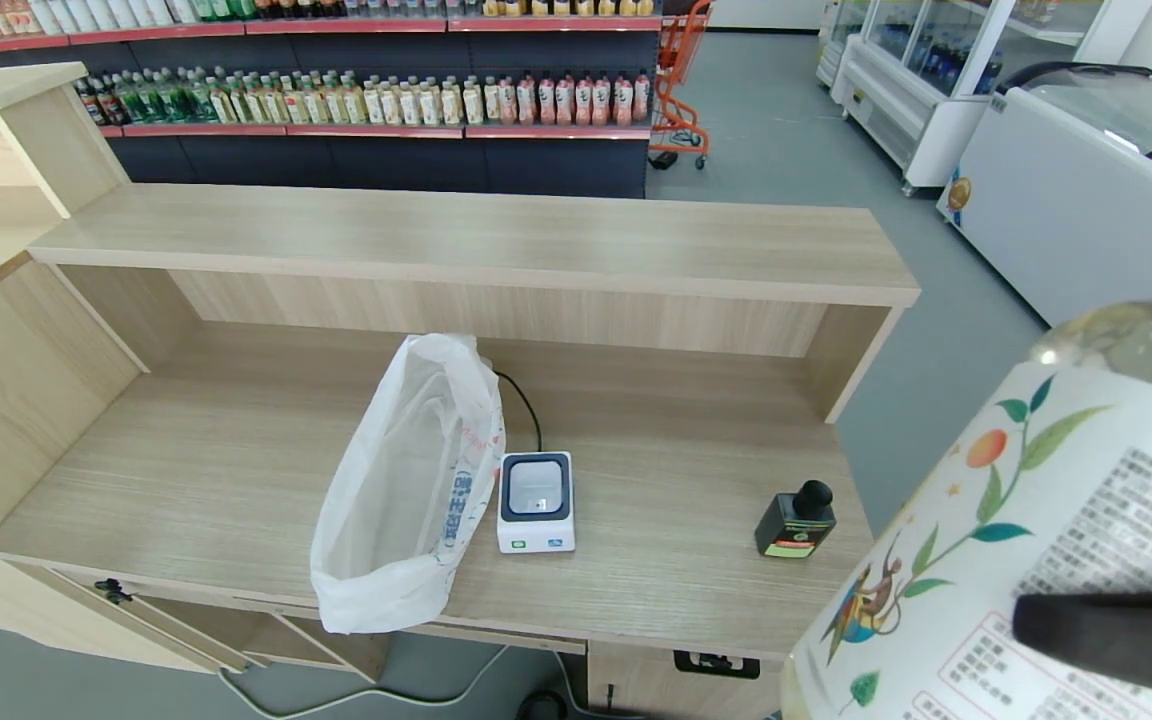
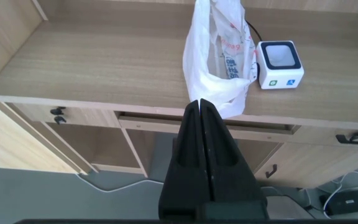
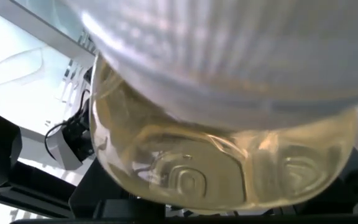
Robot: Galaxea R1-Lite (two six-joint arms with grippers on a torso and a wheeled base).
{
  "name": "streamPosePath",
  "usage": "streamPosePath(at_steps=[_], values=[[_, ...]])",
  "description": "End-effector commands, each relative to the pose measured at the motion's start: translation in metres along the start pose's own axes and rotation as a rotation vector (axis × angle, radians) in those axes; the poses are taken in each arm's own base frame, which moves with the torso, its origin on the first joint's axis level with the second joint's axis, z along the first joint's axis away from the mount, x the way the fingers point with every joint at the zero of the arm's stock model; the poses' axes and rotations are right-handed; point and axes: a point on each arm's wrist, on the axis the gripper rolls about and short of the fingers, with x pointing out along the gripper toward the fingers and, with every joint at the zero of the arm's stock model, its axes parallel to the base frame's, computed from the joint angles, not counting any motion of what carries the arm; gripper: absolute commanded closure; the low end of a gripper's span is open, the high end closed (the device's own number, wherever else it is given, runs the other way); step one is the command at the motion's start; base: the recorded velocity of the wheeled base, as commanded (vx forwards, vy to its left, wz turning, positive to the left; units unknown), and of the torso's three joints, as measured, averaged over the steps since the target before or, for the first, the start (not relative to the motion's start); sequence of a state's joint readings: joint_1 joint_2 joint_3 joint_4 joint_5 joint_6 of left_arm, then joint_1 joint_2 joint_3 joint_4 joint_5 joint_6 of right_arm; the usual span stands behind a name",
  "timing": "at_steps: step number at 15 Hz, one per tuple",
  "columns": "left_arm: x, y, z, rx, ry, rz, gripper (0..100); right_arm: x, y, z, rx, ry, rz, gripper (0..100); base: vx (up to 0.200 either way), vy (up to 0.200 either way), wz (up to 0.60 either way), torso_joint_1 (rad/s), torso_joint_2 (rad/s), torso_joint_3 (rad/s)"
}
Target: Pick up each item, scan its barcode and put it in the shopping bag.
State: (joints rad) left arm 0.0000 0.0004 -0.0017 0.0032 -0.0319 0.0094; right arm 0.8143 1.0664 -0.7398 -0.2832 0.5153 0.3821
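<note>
In the head view a pale wooden checkout surface with a raised ledge behind it stands in a shop, with shelves of drink bottles, an orange trolley and white chest freezers beyond. On the surface a white shopping bag stands open, and a white barcode scanner sits just beside it. A small dark bottle with a black cap stands well apart toward the right. Close to the camera at lower right, the right pincer grips a large drink bottle of pale yellow liquid. Its label shows a peach, green leaves and blocks of print too small to read. In the left wrist view the left pincer hangs before the surface's front edge with its fingers pressed together, and red and blue print on the bag is unreadable. The right wrist view looks along the clear bottle's moulded base.
</note>
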Motion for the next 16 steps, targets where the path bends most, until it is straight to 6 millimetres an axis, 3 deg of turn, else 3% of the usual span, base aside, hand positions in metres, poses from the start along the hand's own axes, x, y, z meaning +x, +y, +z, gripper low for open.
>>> streamPosePath(at_steps=[1, 16], values=[[0.0001, 0.0000, 0.0000, 0.000, 0.001, 0.000, 100, -0.0029, 0.0011, -0.0015, 0.000, -0.003, -0.003, 100, 0.000, 0.000, 0.00, 0.000, 0.00, 0.000], [0.0001, 0.0000, 0.0000, 0.000, 0.001, 0.000, 100, -0.0051, -0.0016, -0.0021, 0.004, -0.011, -0.028, 100, 0.000, 0.000, 0.00, 0.000, 0.00, 0.000]])
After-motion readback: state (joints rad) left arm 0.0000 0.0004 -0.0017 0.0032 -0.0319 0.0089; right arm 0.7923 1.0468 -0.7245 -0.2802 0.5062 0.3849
